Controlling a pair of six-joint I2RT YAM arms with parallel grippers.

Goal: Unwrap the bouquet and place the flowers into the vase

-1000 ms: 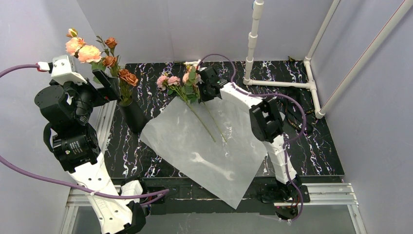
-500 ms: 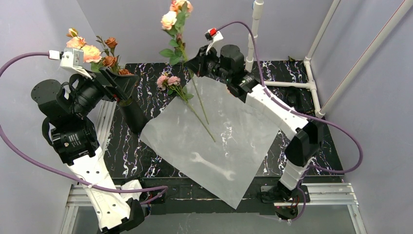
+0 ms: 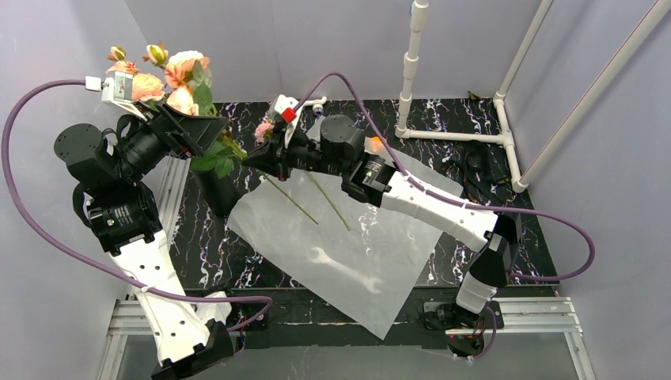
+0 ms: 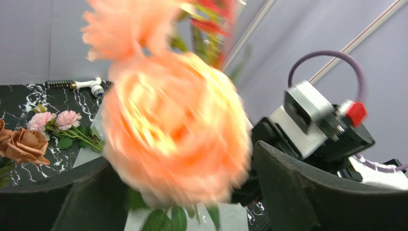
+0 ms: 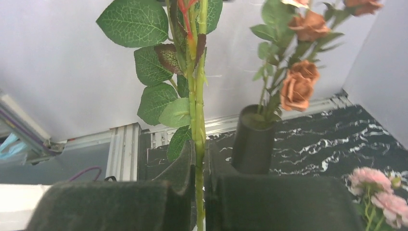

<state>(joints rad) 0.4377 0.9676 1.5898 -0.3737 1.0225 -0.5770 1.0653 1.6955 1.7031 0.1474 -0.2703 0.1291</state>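
1. Black marbled tabletop (image 3: 514, 237) and pale grey walls frame the scene; over its upper left part a peach rose spray (image 5: 198, 110) is held upright.
2. The spray's thin green stem is pinched low down, beneath the leaves, by the tightly closed fingers of the right gripper (image 5: 199, 178). Its blooms are carried out of the top of the right wrist view.
3. The vase (image 5: 252, 144) is seen just right of the held stem in that view, apart from it, with rust roses (image 5: 296, 89) already standing in it. Whether the stem's foot is above the mouth cannot be told, as the foot is hidden.
4. The left gripper (image 3: 207, 136) is held beside the vase with its jaws spread wide. A blurred peach bloom is seen between the fingers, and nothing is clamped.
5. The spray is judged light but top-heavy, with a wiry, springy stem and soft petals that could be crushed. A hold is best taken on the bare stem below the leaves, never on a bloom. The narrow, partly filled mouth is judged to leave little room, so the foot would need guiding.
6. Pink roses (image 3: 265, 131) are laid on the table at upper centre, not yet in the vase.
7. The wrap (image 3: 356, 253) is spread flat at centre, with thin green stems lying across it.
8. A white pipe post (image 3: 411, 63) is fixed at the upper right.
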